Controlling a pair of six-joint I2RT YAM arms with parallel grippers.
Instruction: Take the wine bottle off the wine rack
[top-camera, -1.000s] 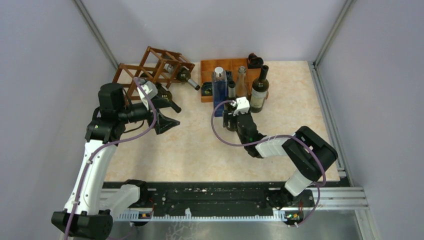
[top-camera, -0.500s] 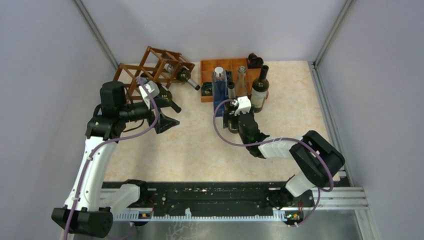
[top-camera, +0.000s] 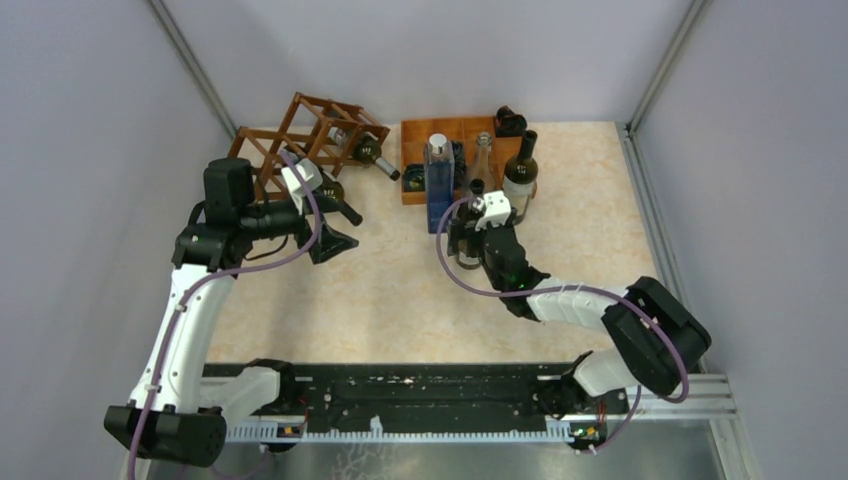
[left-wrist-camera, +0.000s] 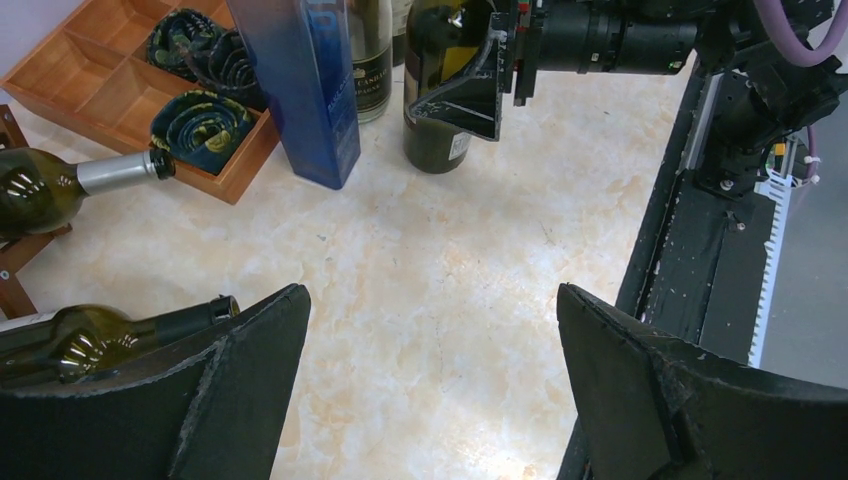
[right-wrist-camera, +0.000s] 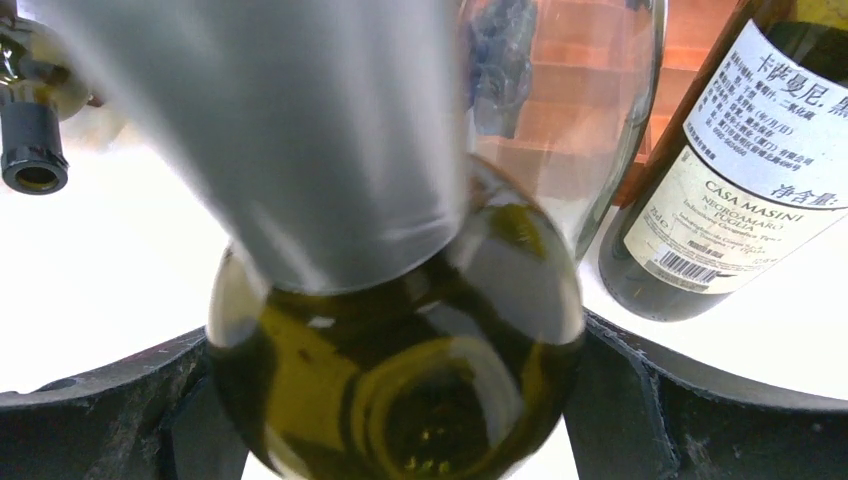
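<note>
Top view: two wine bottles (top-camera: 366, 150) laid in wine rack (top-camera: 290, 125); left gripper (top-camera: 338, 230) spread open just in front of rack.
Left wrist: lower rack bottle (left-wrist-camera: 100, 338) seen near that gripper.
Right wrist: upright green bottle (right-wrist-camera: 400, 380) flanked by right gripper (right-wrist-camera: 400, 430); clamping untellable.

The green bottle (right-wrist-camera: 400, 400) has a blurred neck, seemingly cropped above
</note>
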